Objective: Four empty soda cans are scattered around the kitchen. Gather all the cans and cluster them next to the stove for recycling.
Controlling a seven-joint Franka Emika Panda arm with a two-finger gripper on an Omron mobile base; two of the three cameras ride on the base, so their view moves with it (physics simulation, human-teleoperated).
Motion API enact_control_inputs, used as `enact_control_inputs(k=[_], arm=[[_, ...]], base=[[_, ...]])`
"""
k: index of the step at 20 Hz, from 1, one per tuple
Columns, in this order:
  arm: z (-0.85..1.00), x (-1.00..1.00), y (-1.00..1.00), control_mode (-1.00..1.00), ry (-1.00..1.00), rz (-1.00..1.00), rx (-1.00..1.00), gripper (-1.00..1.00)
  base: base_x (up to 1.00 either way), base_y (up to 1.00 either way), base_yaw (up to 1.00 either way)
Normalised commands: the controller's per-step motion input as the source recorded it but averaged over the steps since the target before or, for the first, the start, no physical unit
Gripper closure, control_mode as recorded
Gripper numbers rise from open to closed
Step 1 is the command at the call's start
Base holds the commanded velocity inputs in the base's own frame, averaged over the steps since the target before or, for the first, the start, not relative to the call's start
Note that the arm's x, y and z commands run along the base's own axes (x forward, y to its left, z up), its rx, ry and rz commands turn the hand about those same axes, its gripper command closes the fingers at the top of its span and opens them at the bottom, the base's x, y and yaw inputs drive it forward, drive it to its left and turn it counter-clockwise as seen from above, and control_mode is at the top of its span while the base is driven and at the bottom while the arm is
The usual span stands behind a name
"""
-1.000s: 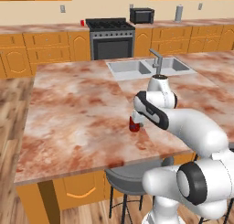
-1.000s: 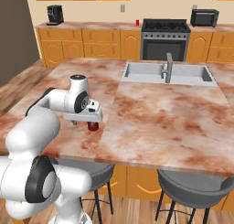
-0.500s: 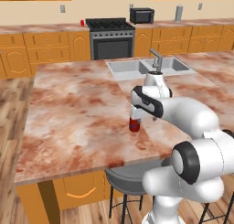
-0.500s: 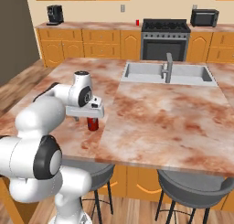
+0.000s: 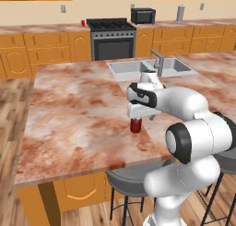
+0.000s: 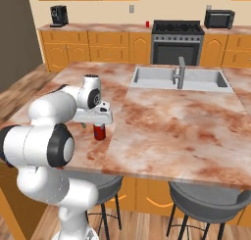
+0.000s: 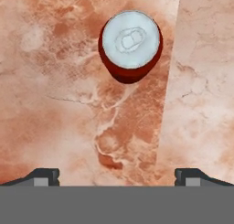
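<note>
On the marble island (image 5: 69, 119): red soda can (image 7: 130, 45) ungrasped at 12 o'clock, gripper (image 7: 117, 176) spread wide; stove (image 5: 112, 37) unreached.

sink (image 5: 138, 68), faucet (image 5: 158, 61), microwave (image 5: 143, 15), perhaps stools (image 6: 208, 201)

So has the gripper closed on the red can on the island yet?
No: in the hand view the red can stands free on the counter, ahead of the open gripper.

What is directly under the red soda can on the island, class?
The red soda can stands upright on the marble counter, beside a seam between slabs. The patch of counter beneath its base is covered. The open gripper hangs above it.
</note>
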Motion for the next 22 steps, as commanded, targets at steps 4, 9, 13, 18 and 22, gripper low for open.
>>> enact_control_inputs(k=[4, 9, 13, 18, 22], arm=[[-0.13, 0.32, 0.0, -1.0, 0.03, 0.05, 0.0, -1.0], [-0.21, 0.31, 0.0, -1.0, 0.03, 0.05, 0.0, -1.0], [-0.26, 0.34, 0.0, -1.0, 0.03, 0.05, 0.0, -1.0], [-0.12, 0.29, 0.0, -1.0, 0.07, 0.04, 0.0, -1.0], [-0.04, 0.26, 0.04, -1.0, 0.1, 0.02, 0.0, -1.0]], base=[[0.0, 0.0, 0.0], [0.0, 0.0, 0.0], [0.0, 0.0, 0.0], [0.0, 0.0, 0.0], [0.0, 0.0, 0.0]])
